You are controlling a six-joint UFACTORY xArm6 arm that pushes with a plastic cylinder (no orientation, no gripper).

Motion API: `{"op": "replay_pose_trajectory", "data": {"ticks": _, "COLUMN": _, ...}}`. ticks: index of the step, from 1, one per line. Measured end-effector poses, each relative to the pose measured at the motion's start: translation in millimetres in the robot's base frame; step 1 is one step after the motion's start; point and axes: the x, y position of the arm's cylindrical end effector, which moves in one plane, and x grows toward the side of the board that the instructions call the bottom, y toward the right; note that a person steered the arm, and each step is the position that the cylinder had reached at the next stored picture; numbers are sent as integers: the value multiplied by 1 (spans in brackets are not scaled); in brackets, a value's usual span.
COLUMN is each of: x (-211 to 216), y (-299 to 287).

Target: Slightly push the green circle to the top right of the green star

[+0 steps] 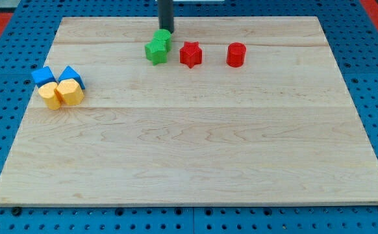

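Note:
The green star (155,51) lies near the view's top, left of centre. The green circle (163,38) sits just above and to the right of it, touching it. My tip (167,30) comes down from the view's top edge and stands right behind the green circle, at its upper right side, seemingly in contact with it.
A red star (190,54) and a red cylinder (236,54) lie to the right of the green pair. At the view's left, two blue blocks (44,76) (71,75) and two yellow blocks (49,95) (70,92) are clustered together. The wooden board (189,149) lies on a blue pegboard.

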Motion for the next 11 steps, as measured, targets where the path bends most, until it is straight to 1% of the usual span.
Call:
{"op": "replay_pose_trajectory", "data": {"ticks": 2, "x": 2, "y": -90}}
{"op": "replay_pose_trajectory", "data": {"ticks": 3, "x": 1, "y": -98}}
{"op": "replay_pose_trajectory", "data": {"ticks": 4, "x": -13, "y": -50}}
{"op": "replay_pose_trajectory", "data": {"ticks": 5, "x": -5, "y": 13}}
{"op": "replay_pose_trajectory", "data": {"ticks": 6, "x": 18, "y": -2}}
{"op": "replay_pose_trajectory", "data": {"ticks": 7, "x": 20, "y": -60}}
{"op": "replay_pose_trajectory", "data": {"ticks": 8, "x": 21, "y": -95}}
{"op": "replay_pose_trajectory", "data": {"ticks": 9, "x": 34, "y": -105}}
{"op": "replay_pose_trajectory", "data": {"ticks": 10, "x": 60, "y": -136}}
{"op": "replay_pose_trajectory", "data": {"ticks": 11, "x": 81, "y": -135}}
